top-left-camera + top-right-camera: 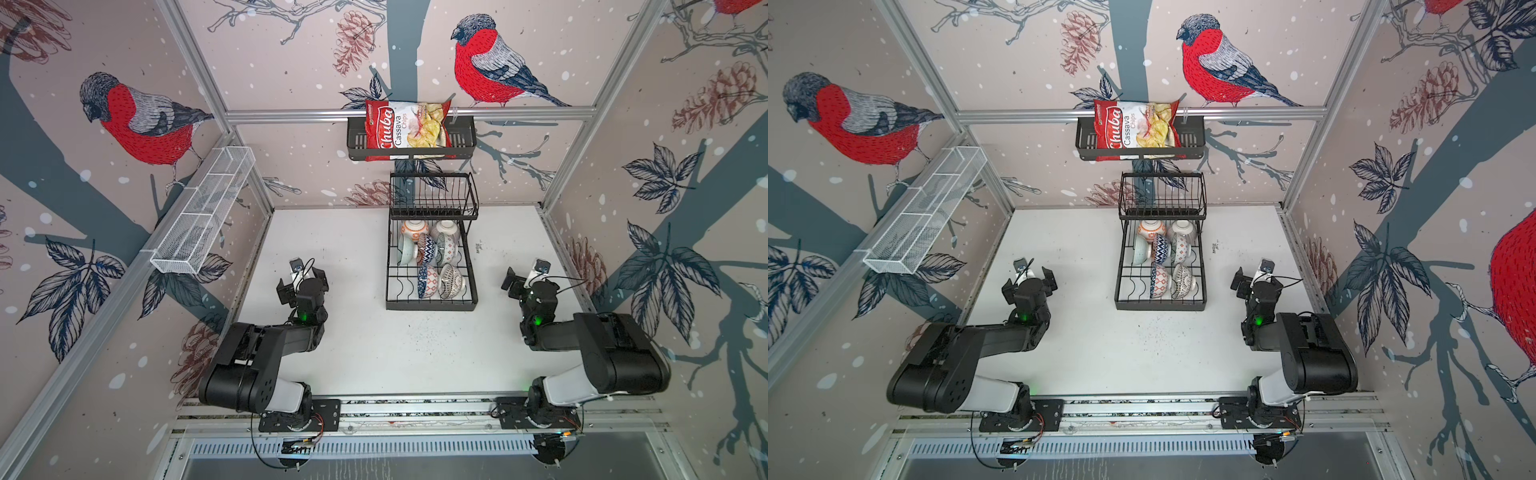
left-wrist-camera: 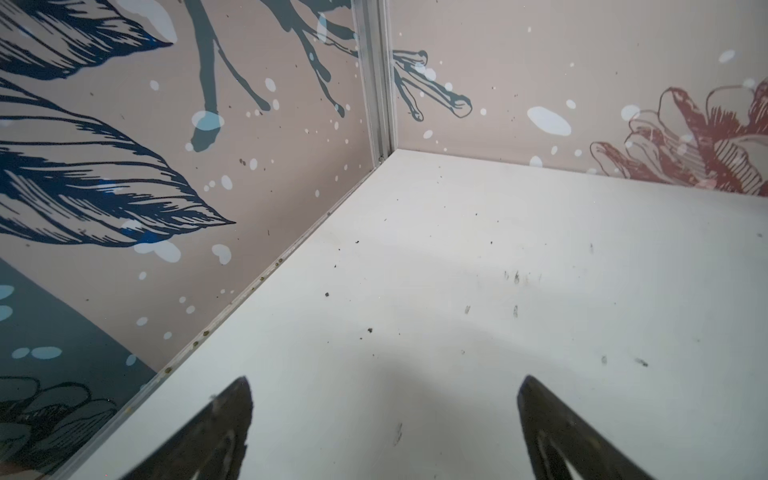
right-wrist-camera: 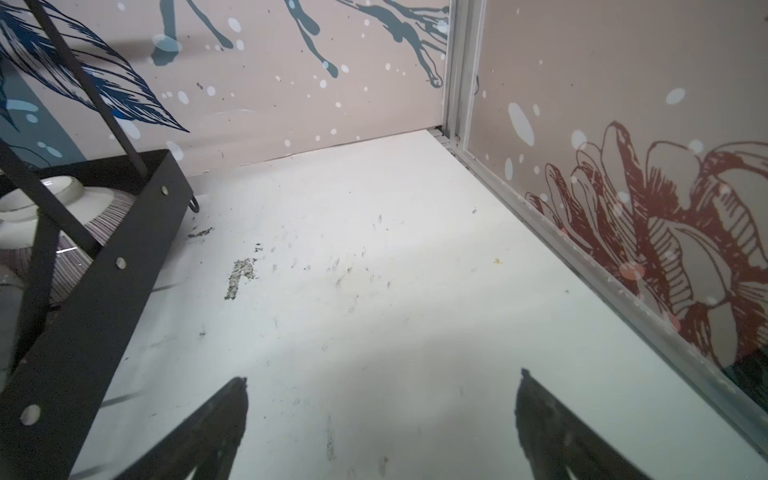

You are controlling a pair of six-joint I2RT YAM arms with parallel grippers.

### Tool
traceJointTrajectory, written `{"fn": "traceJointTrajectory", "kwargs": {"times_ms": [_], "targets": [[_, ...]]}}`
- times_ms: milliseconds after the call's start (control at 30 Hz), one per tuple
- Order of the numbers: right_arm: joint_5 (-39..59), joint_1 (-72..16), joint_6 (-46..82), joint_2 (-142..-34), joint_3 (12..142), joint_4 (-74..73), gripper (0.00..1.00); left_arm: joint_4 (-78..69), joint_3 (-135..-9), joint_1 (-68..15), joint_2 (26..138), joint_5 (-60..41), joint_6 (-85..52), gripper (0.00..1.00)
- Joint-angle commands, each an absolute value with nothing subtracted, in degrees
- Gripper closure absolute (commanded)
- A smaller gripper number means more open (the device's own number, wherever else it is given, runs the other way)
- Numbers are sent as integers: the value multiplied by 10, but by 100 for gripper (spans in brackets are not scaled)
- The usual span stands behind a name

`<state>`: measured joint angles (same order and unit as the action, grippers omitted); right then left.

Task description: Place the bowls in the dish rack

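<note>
The black two-tier dish rack (image 1: 431, 306) (image 1: 1160, 306) stands at the back middle of the table. Several patterned bowls (image 1: 428, 281) (image 1: 1160, 281) stand on edge in its lower tier; the upper basket tier looks empty. My left gripper (image 1: 302, 282) (image 1: 1028, 284) hovers open left of the rack, well apart from it. My right gripper (image 1: 524, 277) (image 1: 1253, 279) hovers open right of the rack. The left gripper (image 2: 386, 380) and the right gripper (image 3: 382, 376) each show only bare table between their fingers. The right wrist view catches the rack's corner (image 3: 104, 266) and a lined bowl (image 3: 99, 214).
A chips bag (image 1: 409, 124) lies in a black slotted shelf (image 1: 463, 143) on the back wall above the rack. A long white mesh basket (image 1: 203, 212) hangs on the left wall. Printed walls close in the white table (image 1: 353, 332) on three sides.
</note>
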<state>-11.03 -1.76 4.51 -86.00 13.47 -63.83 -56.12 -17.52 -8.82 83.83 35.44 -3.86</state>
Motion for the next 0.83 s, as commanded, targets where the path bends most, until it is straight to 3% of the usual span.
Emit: {"fn": "traceJointTrajectory", "kwargs": {"times_ms": [0,133,233,433,800], "targets": [[-86,-17,34,-861,134,-688,0,-649,-181,-74,865,295,-10,2],[-85,-11,41,-861,136,-683,0,-677,-154,-52,862,227,-23,1],[-84,-11,41,-861,135,-685,1,-844,-94,-46,904,218,-12,2],[-85,-12,40,-860,135,-684,0,-762,-127,-46,893,234,-24,2],[-83,-11,41,-861,137,-683,0,-780,-123,-46,898,233,-19,2]]}}
